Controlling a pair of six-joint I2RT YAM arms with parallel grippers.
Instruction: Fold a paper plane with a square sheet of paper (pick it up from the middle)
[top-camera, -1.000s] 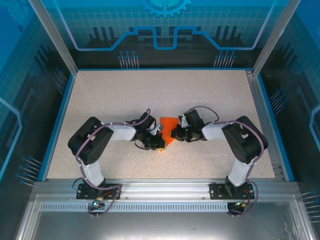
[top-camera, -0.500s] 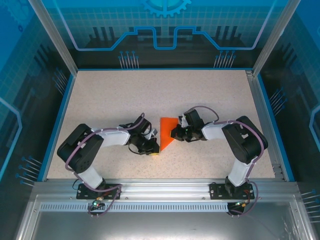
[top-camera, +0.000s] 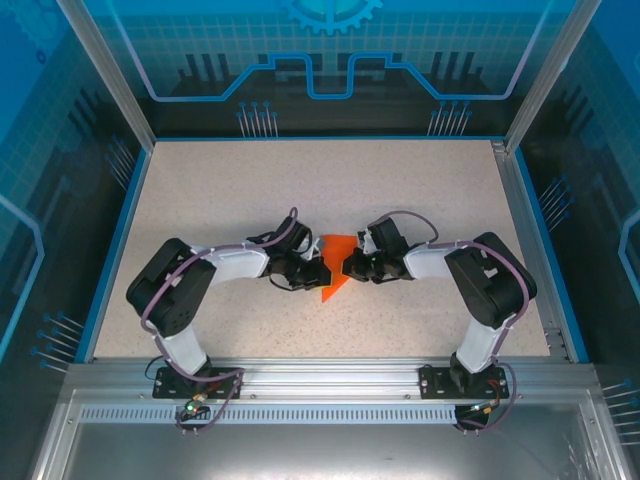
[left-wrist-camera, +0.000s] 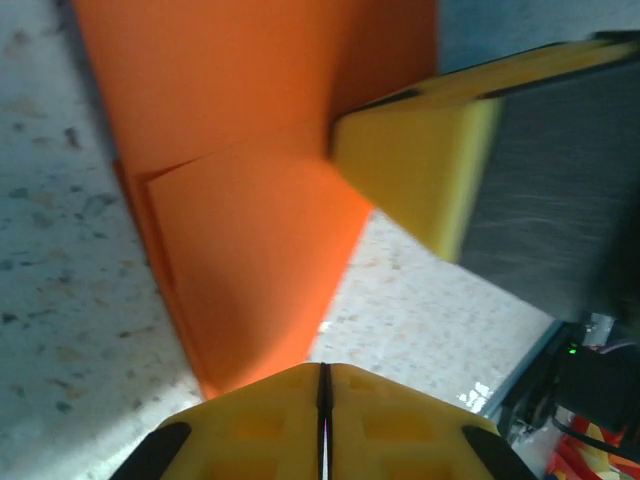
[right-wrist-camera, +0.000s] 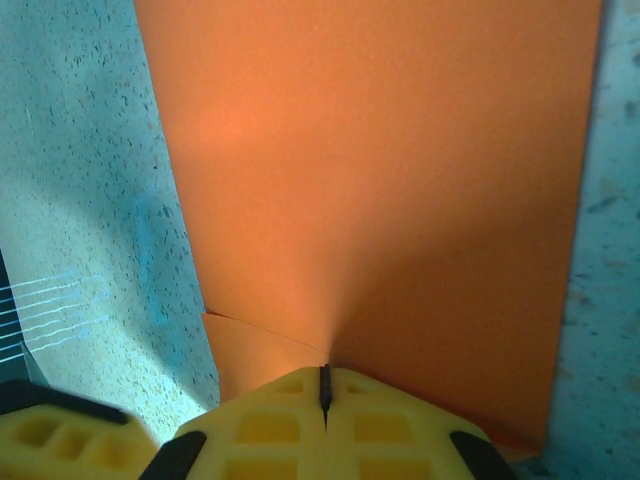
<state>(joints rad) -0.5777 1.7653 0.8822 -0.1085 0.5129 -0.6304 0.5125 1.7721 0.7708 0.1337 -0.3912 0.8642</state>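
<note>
We find the square sheet of paper (top-camera: 335, 262) already creased into a layered, pointed shape. It lies flat on the table (top-camera: 300, 190), directly between the two tool tips.

In the right wrist view the sheet (right-wrist-camera: 370, 180) spreads away ahead of the right gripper (right-wrist-camera: 325, 372). Its jaws are pressed together, with their tips set against the near edge of the paper, where a shallow crease runs out from the contact. We cannot tell whether a layer is nipped between them. We judge this contact to be an anchor that stops the sheet sliding.

In the left wrist view the left gripper (left-wrist-camera: 323, 372) also has its jaws pressed together, and the narrow tip of the folded layers (left-wrist-camera: 240, 200) lies just ahead of them. Across the sheet, a finger of the right gripper (left-wrist-camera: 410, 150) rests at the paper's far edge.

From above, the left gripper (top-camera: 318, 272) and right gripper (top-camera: 348, 266) flank the paper closely. This placement looks suited to flattening a fold against the anchored side.
</note>
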